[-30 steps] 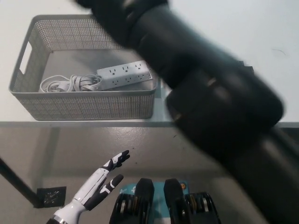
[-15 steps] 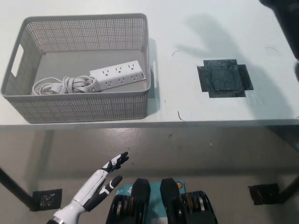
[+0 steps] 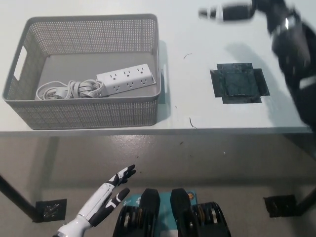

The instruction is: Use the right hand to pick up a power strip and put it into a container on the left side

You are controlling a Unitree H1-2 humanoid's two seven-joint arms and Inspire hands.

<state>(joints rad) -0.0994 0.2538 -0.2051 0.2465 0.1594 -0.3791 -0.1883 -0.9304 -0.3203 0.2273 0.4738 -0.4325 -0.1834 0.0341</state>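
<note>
Power strip (image 3: pixel 128 78), white, lies inside the grey mesh container (image 3: pixel 84 114) at the upper left of the frame, resting on the container's floor toward its right wall, with its coiled cord (image 3: pixel 66 89) bundled just to its left. The container sits on the white bench (image 3: pixel 197 106), near the bench's front edge. A dark square patch (image 3: pixel 238 83) marks the bench to the right, well apart from the container. At the upper right, the black right hand (image 3: pixel 232 11) is blurred above the bench; whether its fingers are spread or closed cannot be told. The white left hand (image 3: pixel 106 195) rests at the lower left below the bench edge, holding nothing, its fingers extended and apart.
</note>
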